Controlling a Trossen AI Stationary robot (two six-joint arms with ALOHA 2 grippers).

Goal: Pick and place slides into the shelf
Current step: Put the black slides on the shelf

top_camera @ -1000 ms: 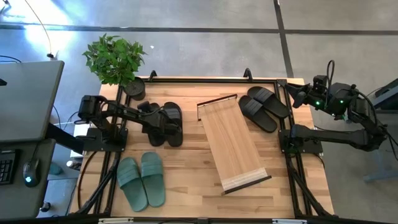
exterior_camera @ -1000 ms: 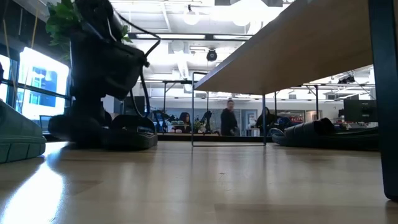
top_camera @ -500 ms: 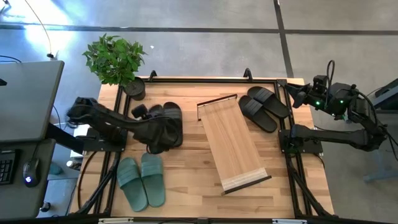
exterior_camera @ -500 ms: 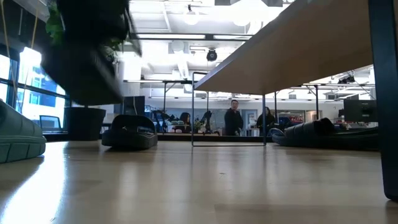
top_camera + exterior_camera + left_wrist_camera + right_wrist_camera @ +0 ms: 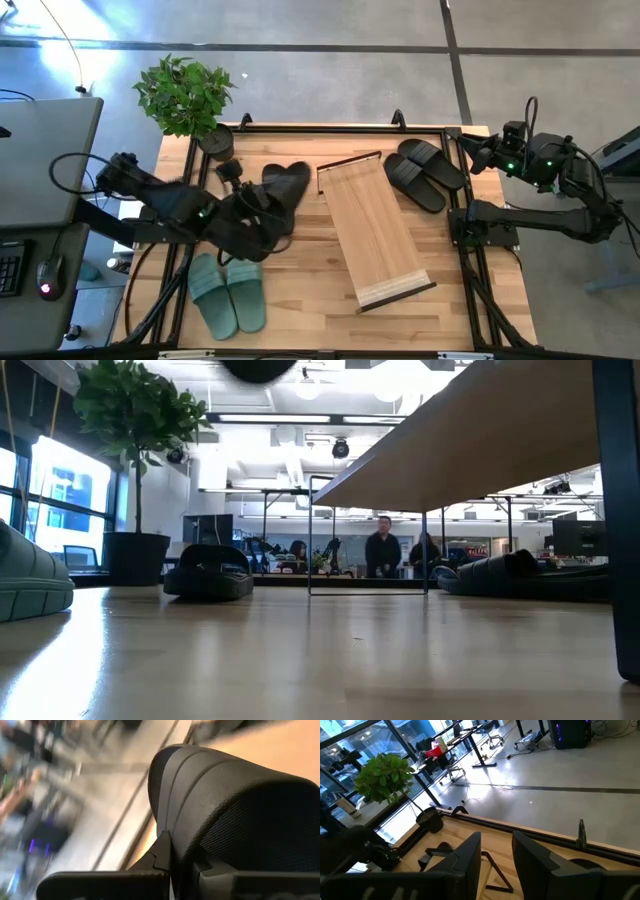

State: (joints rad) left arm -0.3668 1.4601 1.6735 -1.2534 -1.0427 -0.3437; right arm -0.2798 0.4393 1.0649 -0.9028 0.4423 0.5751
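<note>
Sloping light-wood plank shelf point(image 5: 377, 231) at centre; black rubber slide pair point(image 5: 425, 172) at two o'clock, sage-green pair point(image 5: 227, 292) at seven, another black slide point(image 5: 284, 188) lifted at ten.

— What lies around the surface point(image 5: 300, 300)?
— Grey concrete floor point(image 5: 330, 70) with dark seams, and a potted plant point(image 5: 186, 96) at the far left corner.
— And beyond?
— Bright ceiling lights point(image 5: 310, 388), tall windows point(image 5: 65, 500), people point(image 5: 380, 550) standing far off.

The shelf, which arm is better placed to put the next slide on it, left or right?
Left. The left gripper already holds a black slide lifted off the table, close to the shelf. The right gripper sits open and empty beyond the table's far right corner.
</note>
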